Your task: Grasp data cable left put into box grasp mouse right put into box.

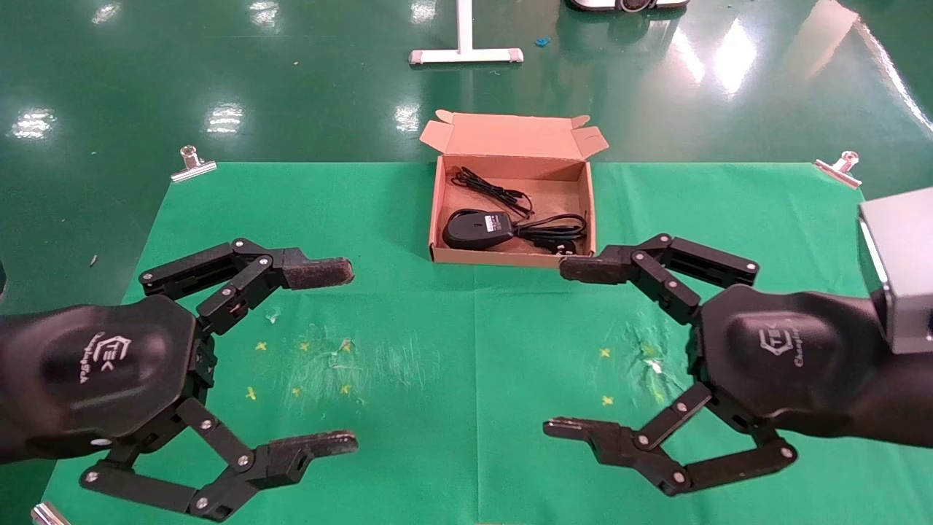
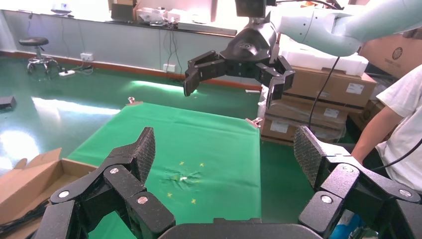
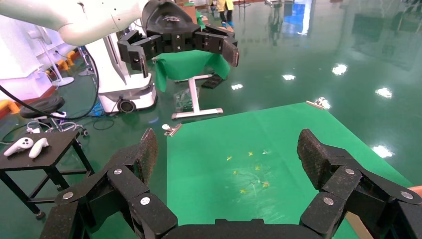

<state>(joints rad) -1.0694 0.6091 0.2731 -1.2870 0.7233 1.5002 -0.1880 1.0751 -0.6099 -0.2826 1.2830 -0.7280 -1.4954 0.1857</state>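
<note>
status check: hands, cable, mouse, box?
Left hand and right hand open, empty, over the cloth. Data cable and mouse both inside box. Nothing in the way.

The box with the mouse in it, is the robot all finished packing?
Looks finished. The black oval mouse and the looped black data cable both lie inside the open brown cardboard box. Nothing is in hand: the left gripper and right gripper hover over the green cloth, jaws open. Nothing seems left outside.

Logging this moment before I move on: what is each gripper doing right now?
Left gripper: open, holding nothing, above the green cloth.
Right gripper: open, holding nothing, near the box.
</note>
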